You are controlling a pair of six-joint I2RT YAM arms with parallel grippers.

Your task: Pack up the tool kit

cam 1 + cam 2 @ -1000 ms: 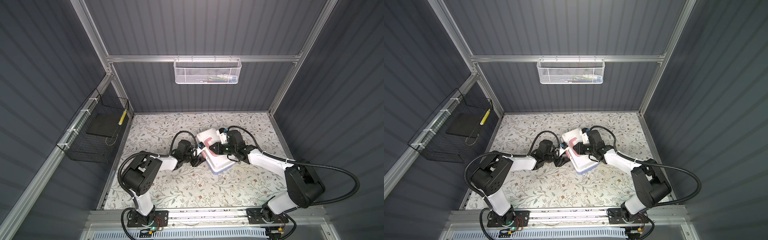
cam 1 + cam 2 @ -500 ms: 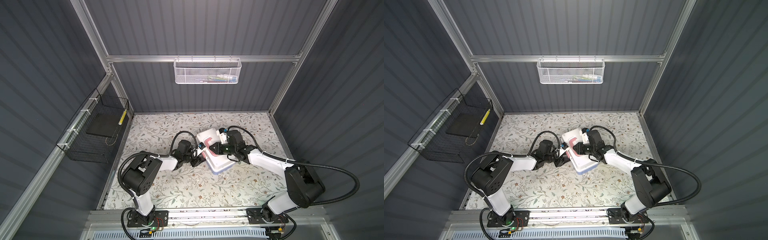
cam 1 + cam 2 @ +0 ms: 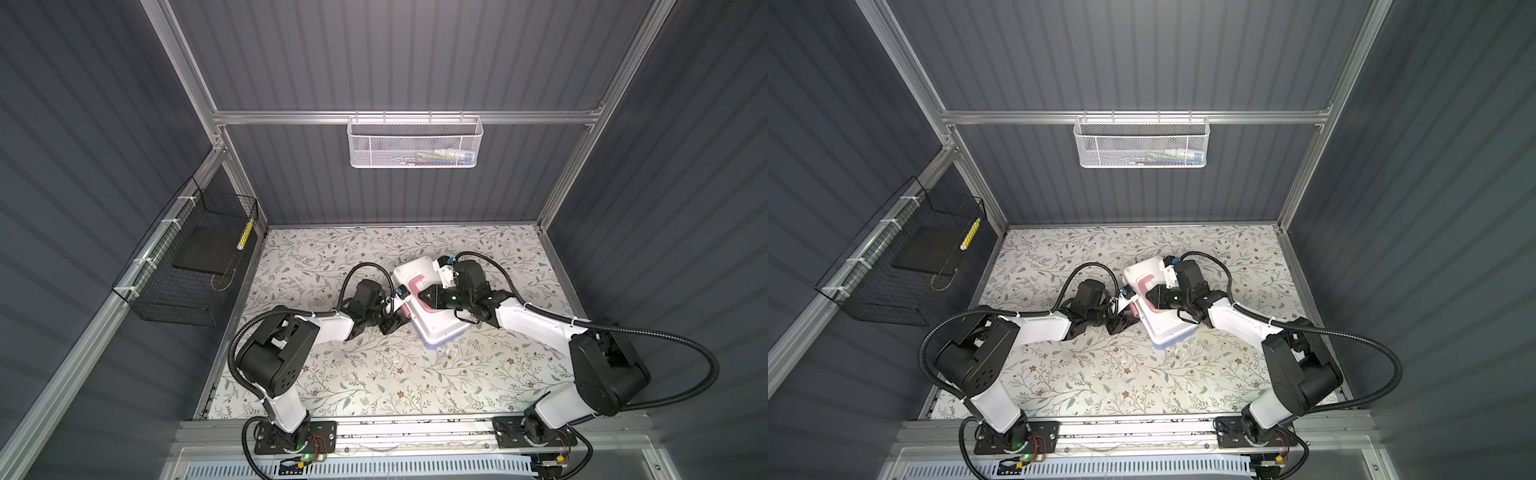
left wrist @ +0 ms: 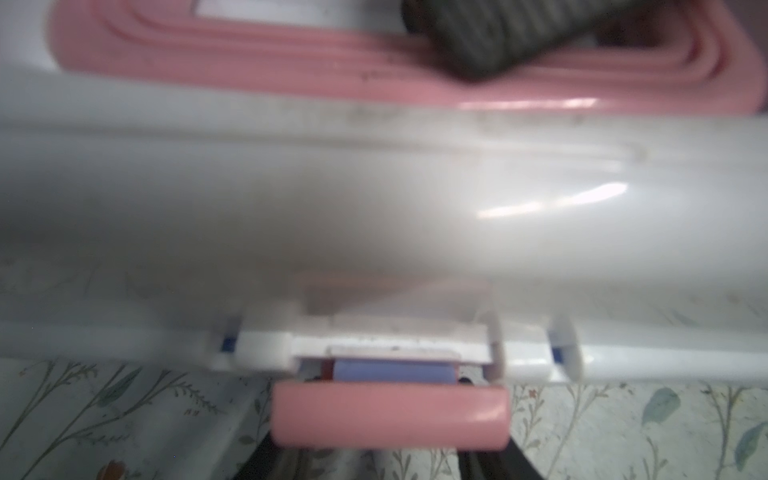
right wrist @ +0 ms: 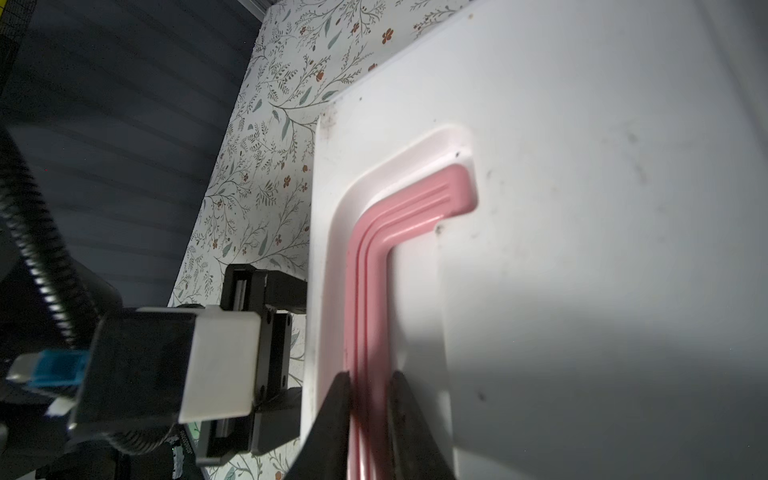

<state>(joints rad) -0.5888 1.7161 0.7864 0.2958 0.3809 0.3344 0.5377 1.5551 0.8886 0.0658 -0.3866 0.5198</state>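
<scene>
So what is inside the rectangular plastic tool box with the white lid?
Nothing inside shows: the white lid is down over the light blue base. On top, the right gripper pinches the pink handle.

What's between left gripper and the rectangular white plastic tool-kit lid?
The pink plastic latch, at the edge of the white lid ahead of the left gripper; left wrist view shows it.

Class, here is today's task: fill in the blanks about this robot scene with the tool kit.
The right gripper pinches the pink ____ on the tool kit's lid. The left gripper sits at the pink ____ on its side edge. The wire basket on the left wall is coloured ____.
Missing words: handle; latch; black.
</scene>
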